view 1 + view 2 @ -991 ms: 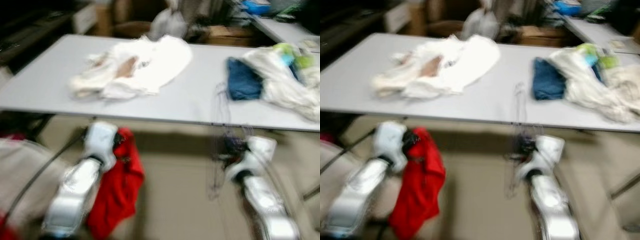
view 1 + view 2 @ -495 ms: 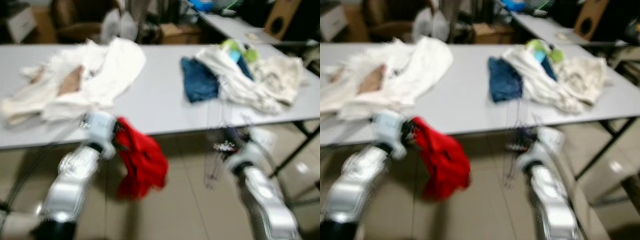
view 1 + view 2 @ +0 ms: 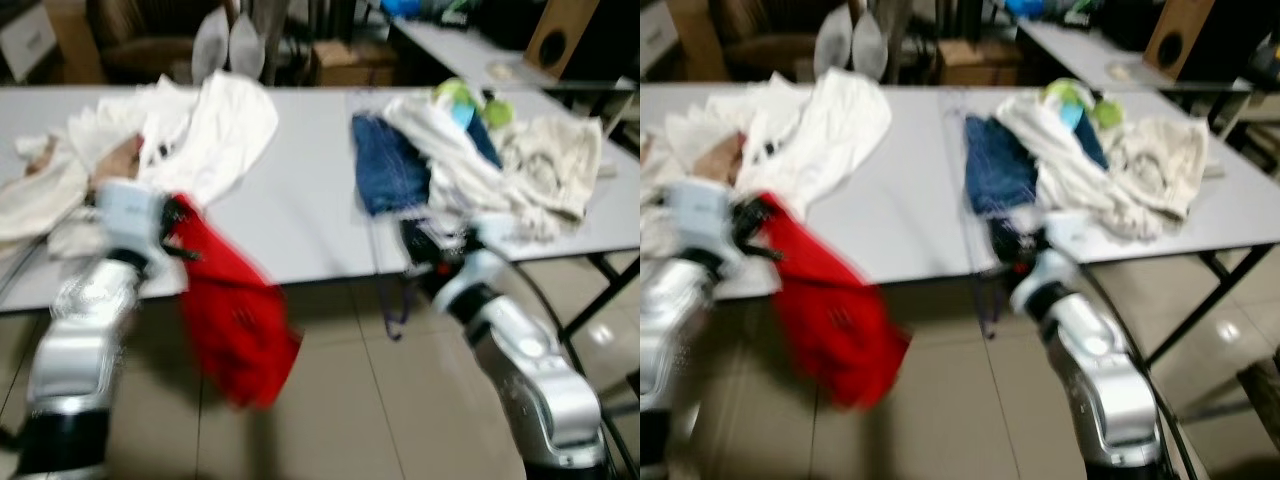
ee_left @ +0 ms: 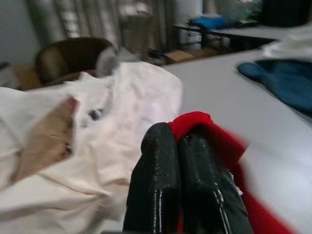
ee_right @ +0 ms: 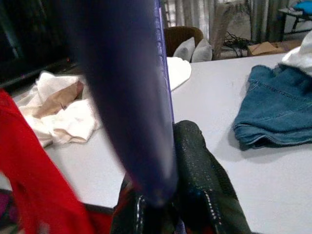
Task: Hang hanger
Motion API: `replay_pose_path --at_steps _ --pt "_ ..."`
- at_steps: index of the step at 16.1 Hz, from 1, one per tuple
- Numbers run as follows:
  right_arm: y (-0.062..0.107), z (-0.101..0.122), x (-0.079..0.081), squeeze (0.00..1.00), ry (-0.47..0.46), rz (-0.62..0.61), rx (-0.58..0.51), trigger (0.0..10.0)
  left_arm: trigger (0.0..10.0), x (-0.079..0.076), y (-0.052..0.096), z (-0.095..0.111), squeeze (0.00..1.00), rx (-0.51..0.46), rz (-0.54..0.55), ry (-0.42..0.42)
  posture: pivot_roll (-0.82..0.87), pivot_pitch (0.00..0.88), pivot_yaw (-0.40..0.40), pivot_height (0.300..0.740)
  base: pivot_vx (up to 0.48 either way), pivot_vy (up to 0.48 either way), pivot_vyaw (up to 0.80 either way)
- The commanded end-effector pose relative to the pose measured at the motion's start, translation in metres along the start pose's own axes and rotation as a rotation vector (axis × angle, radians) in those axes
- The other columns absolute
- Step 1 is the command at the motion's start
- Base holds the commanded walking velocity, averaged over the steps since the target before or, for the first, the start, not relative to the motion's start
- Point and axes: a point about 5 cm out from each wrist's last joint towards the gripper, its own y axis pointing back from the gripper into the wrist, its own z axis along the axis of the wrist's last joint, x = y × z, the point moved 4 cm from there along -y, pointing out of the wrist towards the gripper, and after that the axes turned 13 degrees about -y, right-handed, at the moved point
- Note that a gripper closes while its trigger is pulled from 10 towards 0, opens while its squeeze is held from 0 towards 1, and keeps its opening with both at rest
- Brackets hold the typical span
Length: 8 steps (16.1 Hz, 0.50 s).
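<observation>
A thin purple wire hanger [image 5: 131, 87] is held upright in my right gripper [image 3: 418, 245], which is shut on it at the grey table's [image 3: 300, 210] front edge; its wire [image 3: 392, 322] also hangs below the hand. In the right wrist view the black fingers [image 5: 195, 161] clamp the blurred hanger bar. My left gripper [image 3: 172, 222] is shut on a red garment [image 3: 235, 320] that hangs down in front of the table edge. In the left wrist view the two fingers [image 4: 156, 170] pinch a fold of the red cloth [image 4: 195, 122].
On the table lie a heap of white clothes [image 3: 200, 120] at the left, blue jeans [image 3: 385, 170] in the middle and a cream pile [image 3: 530, 170] with a green item [image 3: 462, 95] at the right. Chairs, boxes and another table stand behind. Tiled floor lies below.
The whole view has swung right and stays blurred. Both grippers now stand higher against the table's front edge, and the red garment swings out under the left one.
</observation>
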Motion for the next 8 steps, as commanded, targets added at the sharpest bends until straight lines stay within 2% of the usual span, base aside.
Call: replay_pose_path --at_steps 1,2,5,6,8 --pt "0.003 -0.007 -0.002 0.00 0.068 -0.007 0.048 10.0 10.0 -0.003 0.002 0.012 0.00 -0.038 -0.012 0.025 -0.02 0.000 -0.041 0.740 0.292 0.000 0.80" --pt "0.002 -0.013 0.013 0.00 0.048 0.041 0.058 10.0 10.0 0.003 0.008 0.006 0.00 -0.012 -0.010 0.014 -0.02 0.000 -0.032 0.740 0.296 0.000 0.80" --pt "0.001 -0.019 0.020 0.00 0.023 0.048 0.062 10.0 10.0 0.007 0.008 0.008 0.00 -0.014 -0.018 0.011 0.01 0.000 -0.016 0.740 0.294 0.000 0.80" --pt "0.000 -0.019 0.018 0.00 -0.006 0.034 0.051 10.0 10.0 0.006 0.004 0.014 0.00 -0.025 -0.037 0.007 0.01 0.000 -0.007 0.740 0.292 0.000 0.00" --pt "0.000 -0.016 0.014 0.00 0.005 0.026 0.048 10.0 10.0 0.001 -0.001 0.017 0.00 -0.035 -0.056 0.016 0.00 0.000 -0.015 0.740 0.292 0.000 0.00"
